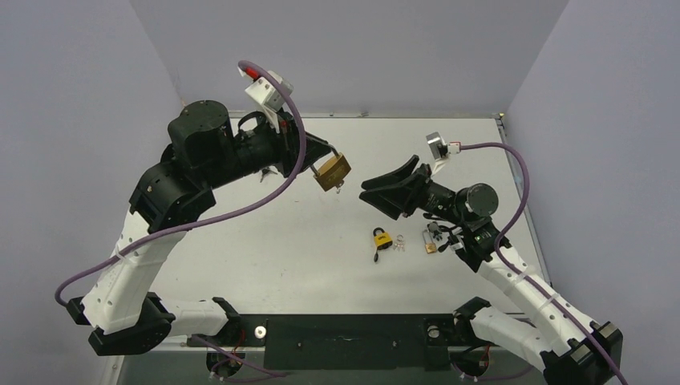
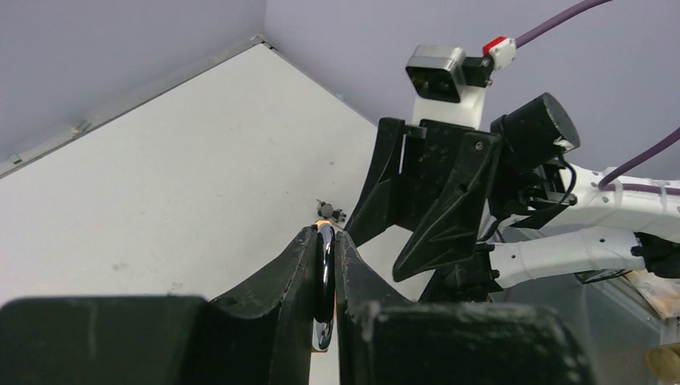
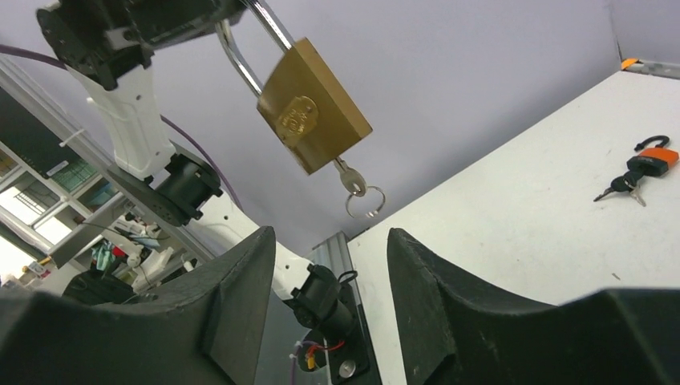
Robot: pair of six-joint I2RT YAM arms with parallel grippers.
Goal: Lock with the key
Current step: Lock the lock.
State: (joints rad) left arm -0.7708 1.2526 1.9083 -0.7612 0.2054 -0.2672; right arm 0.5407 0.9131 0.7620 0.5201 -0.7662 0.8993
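Note:
A brass padlock (image 1: 332, 171) hangs in the air above the table, held by its steel shackle in my left gripper (image 1: 323, 154), which is shut on it. The shackle (image 2: 324, 269) shows pinched between the fingers in the left wrist view. A key (image 3: 350, 178) with a ring (image 3: 365, 202) sticks out of the padlock's (image 3: 314, 116) underside. My right gripper (image 1: 377, 191) is open and empty, just right of the padlock and pointing at it. In the right wrist view the open gripper (image 3: 329, 265) sits below the key, apart from it.
A small orange-and-black padlock with keys (image 1: 382, 237) lies on the white table (image 1: 265, 241) right of centre; a different one shows in the right wrist view (image 3: 653, 159). Another small lock with keys (image 1: 431, 239) lies under the right arm. Grey walls surround the table.

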